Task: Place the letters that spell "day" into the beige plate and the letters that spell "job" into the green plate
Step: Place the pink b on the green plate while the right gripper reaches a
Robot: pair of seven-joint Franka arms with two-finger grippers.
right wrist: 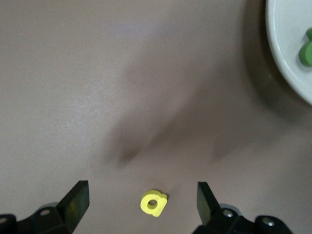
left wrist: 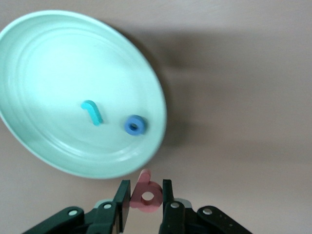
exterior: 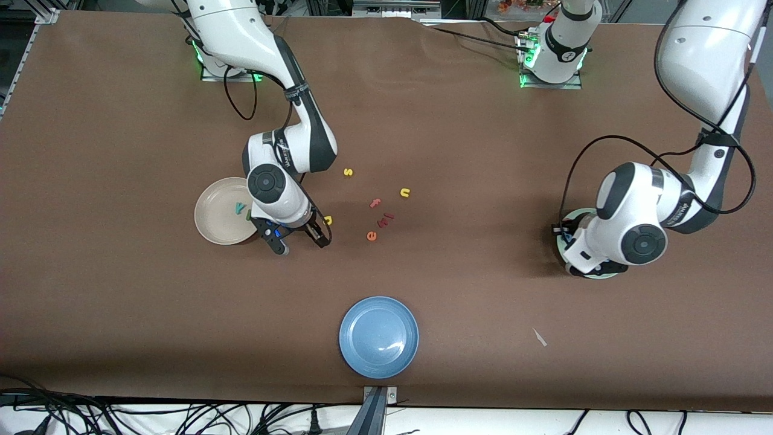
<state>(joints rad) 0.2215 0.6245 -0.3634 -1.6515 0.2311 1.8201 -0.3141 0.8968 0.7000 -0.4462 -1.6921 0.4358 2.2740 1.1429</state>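
So the left gripper (left wrist: 146, 197) has its jaws pinched on the pink b (left wrist: 145, 194), holding it just past the rim of the green plate (left wrist: 29, 44). That plate sits toward the left arm's end of the worktop (exterior: 483, 290), mostly covered by the arm in the front view. Already lying in it: the teal j (left wrist: 91, 112) and the blue o (left wrist: 135, 125), close beside each other.

The right gripper (right wrist: 141, 201) has its jaws spread wide, low over the worktop, with the yellow a (right wrist: 153, 203) on the brown surface between them, not touched. That spot is right beside the beige plate (exterior: 211, 226), on the side toward the middle of the worktop. In the beige plate you can see the teal y (exterior: 240, 208) and a bit of the green d (right wrist: 306, 51) next to it.

Out in the middle there's a loose bunch of spare letters: a yellow s (exterior: 348, 172), a yellow u (exterior: 404, 193), a pink f (exterior: 375, 203), another small reddish piece (exterior: 385, 219) I can't read, and an orange e (exterior: 371, 236). A blue plate (exterior: 378, 337) sits closer to the front camera than all of them, well apart.
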